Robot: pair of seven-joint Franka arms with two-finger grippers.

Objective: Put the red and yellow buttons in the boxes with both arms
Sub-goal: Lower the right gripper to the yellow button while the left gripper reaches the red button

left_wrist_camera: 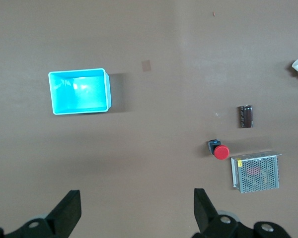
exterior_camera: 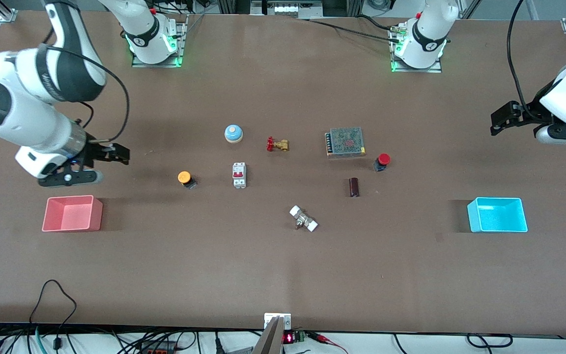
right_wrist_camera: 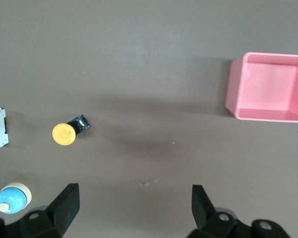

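Right now both claws hang open and empty: right gripper (exterior_camera: 111, 153) above the table near the pink box (exterior_camera: 72, 213), left gripper (exterior_camera: 505, 117) above the table near the cyan box (exterior_camera: 497, 215). Yellow button (exterior_camera: 185, 178) and red button (exterior_camera: 382, 161) sit mid-frame, untouched.
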